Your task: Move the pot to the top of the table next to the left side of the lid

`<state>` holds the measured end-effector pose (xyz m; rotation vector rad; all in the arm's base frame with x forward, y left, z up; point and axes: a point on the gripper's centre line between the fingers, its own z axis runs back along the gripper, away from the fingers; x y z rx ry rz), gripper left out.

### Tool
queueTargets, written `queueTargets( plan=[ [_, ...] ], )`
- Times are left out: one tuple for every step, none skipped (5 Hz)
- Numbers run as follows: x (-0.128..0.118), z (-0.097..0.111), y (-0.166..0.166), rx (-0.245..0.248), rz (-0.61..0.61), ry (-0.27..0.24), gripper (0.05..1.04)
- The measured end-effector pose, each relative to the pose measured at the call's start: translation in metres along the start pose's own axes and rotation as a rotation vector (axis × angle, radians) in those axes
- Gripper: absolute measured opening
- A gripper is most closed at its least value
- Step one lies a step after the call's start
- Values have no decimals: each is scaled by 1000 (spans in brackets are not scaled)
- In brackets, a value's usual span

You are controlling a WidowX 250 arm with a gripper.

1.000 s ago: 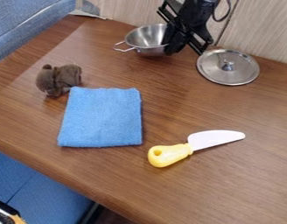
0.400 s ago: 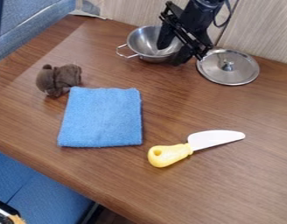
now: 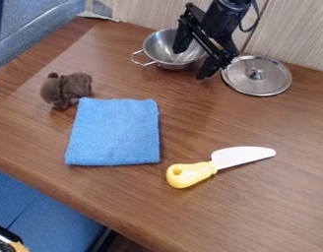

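Steel gives the pot [image 3: 159, 47] away at once: we see it upright at the far side of the brown wooden table [image 3: 138, 206], left of the lid [image 3: 238, 84], its wire handle [image 3: 143, 62] sticking out to the left. We find the black gripper [image 3: 191, 64] right over the pot's right side, its two fingers spread wide, one above the bowl's opening and the other beyond the rim on the right, toward the lid; whether either finger touches the pot, we cannot tell. The lid, steel as well, lies flat with its knob [image 3: 256, 74] up, close to the wood-grained wall [image 3: 292, 32]. Coming nearer on the left, we meet a small brown plush toy [image 3: 67, 89], and just beside it a blue cloth [image 3: 113, 132] spread flat. To the right of the cloth and nearer to us lies a knife [image 3: 243, 155], its yellow handle toward the cloth and its white blade pointing right. Past the table's edges, we have blue upholstery [image 3: 36, 29] at the far left and more blue seating [image 3: 55, 211] at the near left.
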<state>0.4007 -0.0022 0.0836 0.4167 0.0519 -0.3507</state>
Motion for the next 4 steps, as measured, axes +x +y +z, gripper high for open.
queueTargets(
  plan=[
    [-4, 18, 1, 19, 11, -48, 1001],
    [-11, 30, -1, 37, 16, -72, 1001],
    [-13, 54, -1, 104, -5, -36, 1001],
    [-14, 54, -1, 107, -8, -30, 1001]
  ],
)
